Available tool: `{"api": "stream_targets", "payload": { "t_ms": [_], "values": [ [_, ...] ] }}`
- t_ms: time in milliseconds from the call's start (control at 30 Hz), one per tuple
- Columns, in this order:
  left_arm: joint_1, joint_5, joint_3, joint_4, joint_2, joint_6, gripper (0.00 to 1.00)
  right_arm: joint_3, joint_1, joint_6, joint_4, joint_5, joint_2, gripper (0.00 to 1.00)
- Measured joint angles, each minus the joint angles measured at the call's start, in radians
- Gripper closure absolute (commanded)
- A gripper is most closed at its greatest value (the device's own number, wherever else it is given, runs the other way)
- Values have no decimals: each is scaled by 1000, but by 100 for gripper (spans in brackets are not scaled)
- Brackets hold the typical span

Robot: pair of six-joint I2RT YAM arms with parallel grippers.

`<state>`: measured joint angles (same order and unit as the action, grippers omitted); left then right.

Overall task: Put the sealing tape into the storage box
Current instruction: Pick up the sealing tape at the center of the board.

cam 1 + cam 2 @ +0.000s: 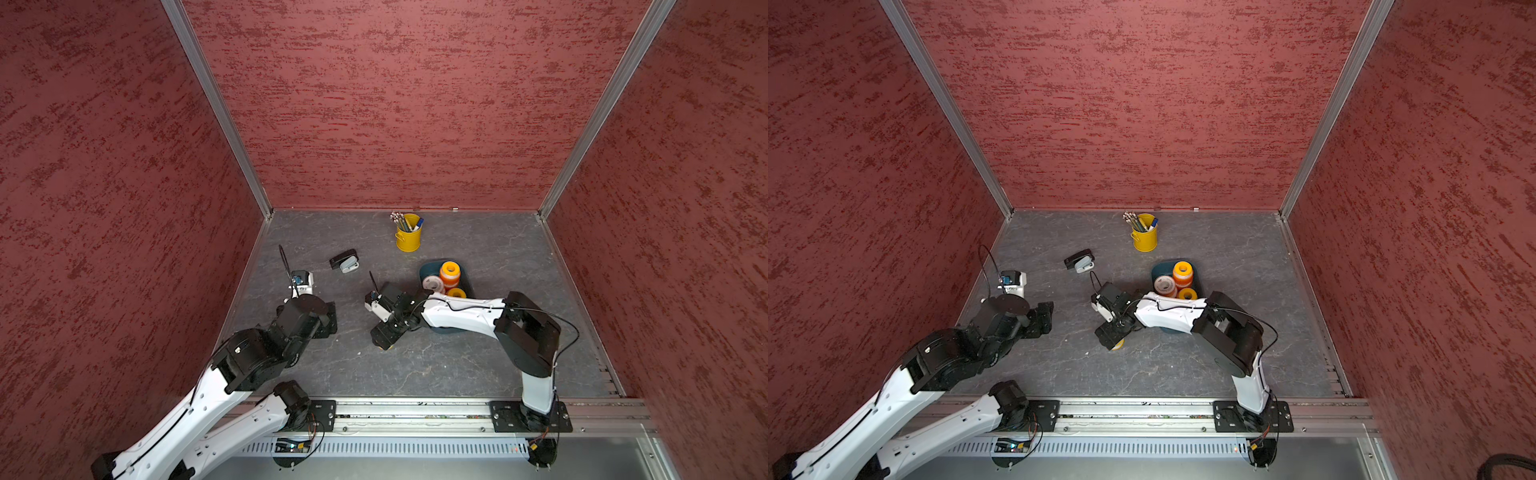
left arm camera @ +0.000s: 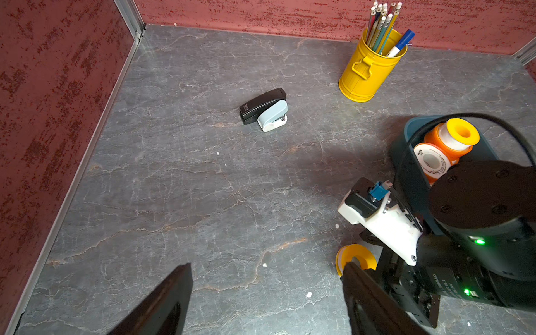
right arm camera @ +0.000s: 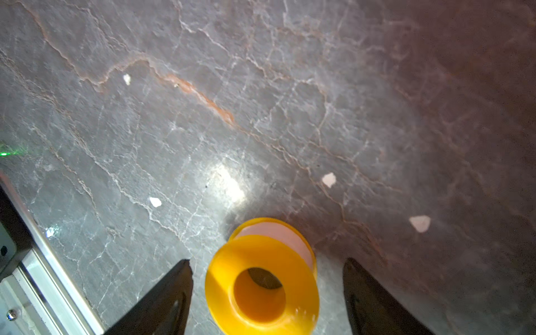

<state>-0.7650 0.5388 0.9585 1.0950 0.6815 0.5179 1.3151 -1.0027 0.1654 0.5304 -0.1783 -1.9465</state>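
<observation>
The right claw (image 3: 266, 261) is lowered over the grey marbled worktop (image 2: 174, 188) with its jaws spread wide. A small yellow roll of sealing tape (image 3: 298, 278) sits between them. In the right wrist view both fingers (image 3: 174, 293) stand clear of the roll's flanges, so nothing is gripped. The roll seems to rest on the worktop with its centre hole upward, though the blurred close view leaves this unsure. It lies outside the storage box (image 1: 428, 268), near the box's closer end.

The box is a dark teal tray that already holds rolls. At its far end is a stack of orange rolls (image 1: 449, 274), beside them a roll with a white labelled face (image 1: 433, 284), and next to that another yellow roll (image 1: 456, 293). The right arm hides the near part of the box.

The left claw (image 2: 266, 265) hangs open and empty above bare worktop, well apart from the box. A black-and-grey stapler-like tool (image 2: 262, 107) lies farther back, and a yellow pen bucket (image 2: 368, 69) stands near the rear wall.
</observation>
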Motion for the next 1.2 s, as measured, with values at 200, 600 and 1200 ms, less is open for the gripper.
{"api": "stream_targets", "payload": {
  "t_ms": [200,600,1200],
  "values": [
    [21,-24,-3,-14,8,-11,16,21,-11,-27,33,21,-23,23],
    [76,-69,-9,-33,32,-29,15,68,-61,-63,97,122,-65,35],
    [84,-94,-11,-42,51,-37,15,67,-62,-54,103,181,-35,48]
  ]
}}
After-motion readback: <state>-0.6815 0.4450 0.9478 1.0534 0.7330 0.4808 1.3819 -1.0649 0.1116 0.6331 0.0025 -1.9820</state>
